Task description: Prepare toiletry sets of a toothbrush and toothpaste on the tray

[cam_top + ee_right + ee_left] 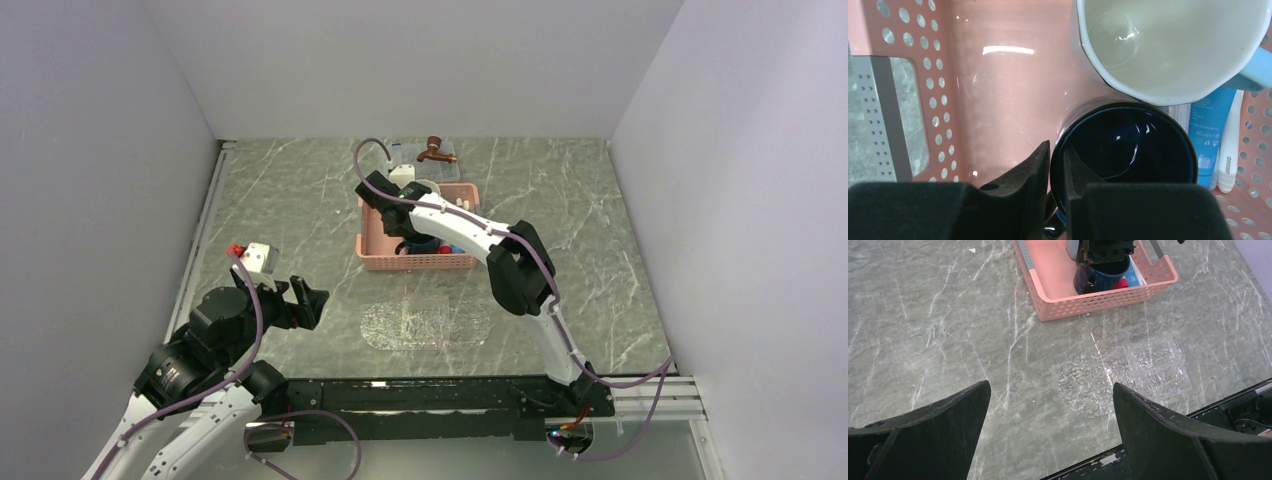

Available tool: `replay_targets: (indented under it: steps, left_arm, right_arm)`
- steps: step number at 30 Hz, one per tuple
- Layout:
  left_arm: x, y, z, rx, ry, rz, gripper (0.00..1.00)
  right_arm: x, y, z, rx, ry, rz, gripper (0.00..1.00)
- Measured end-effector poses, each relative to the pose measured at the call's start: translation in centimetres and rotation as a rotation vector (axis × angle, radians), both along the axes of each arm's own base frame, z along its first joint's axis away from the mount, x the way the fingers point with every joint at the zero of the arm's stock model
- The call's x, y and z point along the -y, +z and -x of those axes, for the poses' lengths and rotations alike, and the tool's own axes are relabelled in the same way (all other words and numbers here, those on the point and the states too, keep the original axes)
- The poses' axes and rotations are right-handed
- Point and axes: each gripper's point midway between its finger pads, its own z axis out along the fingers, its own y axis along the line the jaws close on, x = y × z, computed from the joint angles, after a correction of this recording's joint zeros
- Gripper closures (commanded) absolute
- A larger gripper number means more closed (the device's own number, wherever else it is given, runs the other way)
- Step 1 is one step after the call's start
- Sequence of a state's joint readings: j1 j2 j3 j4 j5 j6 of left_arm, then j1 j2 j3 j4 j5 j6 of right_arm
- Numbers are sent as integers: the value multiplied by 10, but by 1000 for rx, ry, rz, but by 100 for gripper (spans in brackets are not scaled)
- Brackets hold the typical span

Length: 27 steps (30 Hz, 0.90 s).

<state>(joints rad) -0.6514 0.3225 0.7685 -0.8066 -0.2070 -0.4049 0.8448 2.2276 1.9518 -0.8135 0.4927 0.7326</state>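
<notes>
Toothpaste [1210, 132], seen from the jaws: not held. The light-blue tube lies at the right edge of the right wrist frame, on the far side of the mug from the fingers.
Right jaws: the right gripper [1056, 150] has them nearly together, one finger inside and one outside the rim of the dark blue mug [1128, 145]. It looks like a pinch on the mug's wall.
Around the mug: a white cup [1168, 45] with a light-blue handle stands just above it in the frame, very near or touching. Both are in the pink basket [998, 90].
Toothbrush [1231, 150]: white stick just right of the tube, parallel to it, with small print on the handle.
Look of the tube: flat, printed, its upper end hidden under the white cup's handle.
Tray [1154, 367]: clear plastic, on the table [948, 315], lower right of the basket in the left wrist frame. I see nothing in it.
Left jaws: the left gripper [1050, 387] has them wide apart, holding nothing, above the table.
Step in hand, my judgement: taking the mug away to free the tube and brush. Hold the wall firmly, lift straight up, and keep off the white cup so nothing drags.
</notes>
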Motion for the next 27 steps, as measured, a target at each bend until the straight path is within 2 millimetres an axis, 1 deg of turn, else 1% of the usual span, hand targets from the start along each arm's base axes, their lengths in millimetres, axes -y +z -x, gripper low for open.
replay_targets:
  steps: [4, 13, 20, 22, 25, 27]
  left_arm:
    - [0, 0, 0, 0, 0, 0, 1]
    - [0, 0, 0, 0, 0, 0, 1]
    - [0, 0, 0, 0, 0, 0, 1]
    - [0, 0, 0, 0, 0, 0, 1]
    - [0, 0, 0, 0, 0, 0, 1]
    - [0, 0, 0, 0, 0, 0, 1]
  right_arm:
    - [0, -2, 0, -4, 0, 4, 100]
    - [1, -1, 0, -1, 5, 10, 100]
    - [-1, 4, 0, 6, 18, -2, 100]
    - [-2, 8, 0, 11, 24, -5, 100]
    - [-5, 19, 1, 27, 35, -14, 100]
    - [-9, 30, 0, 48, 40, -28, 100]
